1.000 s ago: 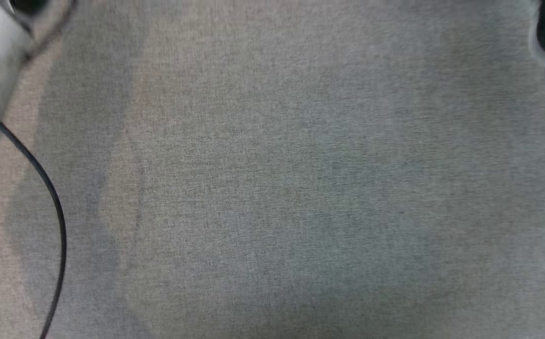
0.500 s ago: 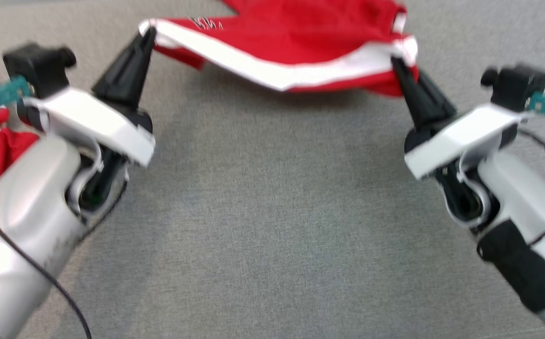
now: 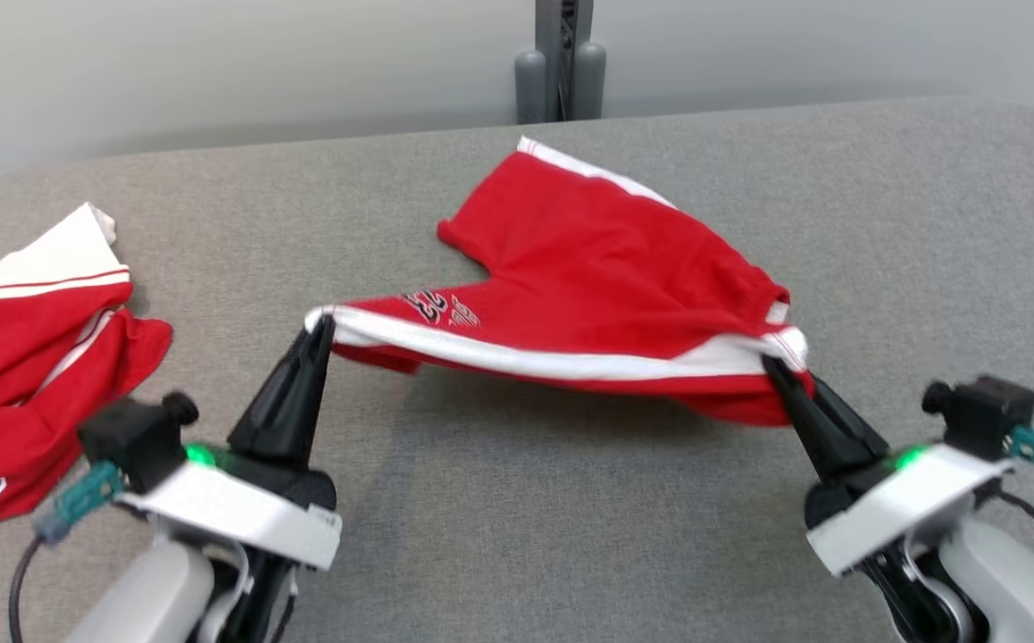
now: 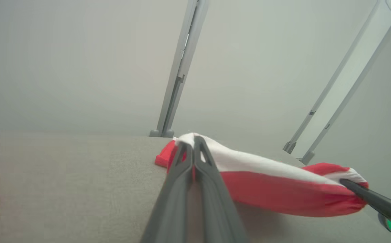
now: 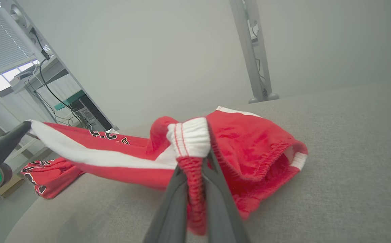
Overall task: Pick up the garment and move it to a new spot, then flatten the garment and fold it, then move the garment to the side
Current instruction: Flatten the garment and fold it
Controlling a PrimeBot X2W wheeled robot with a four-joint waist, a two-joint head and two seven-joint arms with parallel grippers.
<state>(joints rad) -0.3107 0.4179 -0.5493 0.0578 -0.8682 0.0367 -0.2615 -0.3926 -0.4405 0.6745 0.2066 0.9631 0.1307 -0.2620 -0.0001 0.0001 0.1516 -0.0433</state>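
The garment (image 3: 597,277) is a pair of red shorts with white side stripes and a red waistband, held up by two corners over the grey table (image 3: 526,518). My left gripper (image 3: 321,327) is shut on its left corner, at the white stripe's end. My right gripper (image 3: 771,364) is shut on the elastic waistband at the right. The stripe sags between them and the far part rests on the table. In the left wrist view my left gripper (image 4: 193,141) pinches the garment (image 4: 266,182). In the right wrist view my right gripper (image 5: 195,165) pinches the gathered waistband of the garment (image 5: 246,141).
A second red and white garment (image 3: 26,357) lies crumpled at the table's left edge, also seen as the second garment (image 5: 50,175). A grey upright post (image 3: 560,58) stands behind the table's far edge, against a pale wall.
The head camera has tilted up, from bare table to the whole scene. The garment stays stretched between both shut grippers.
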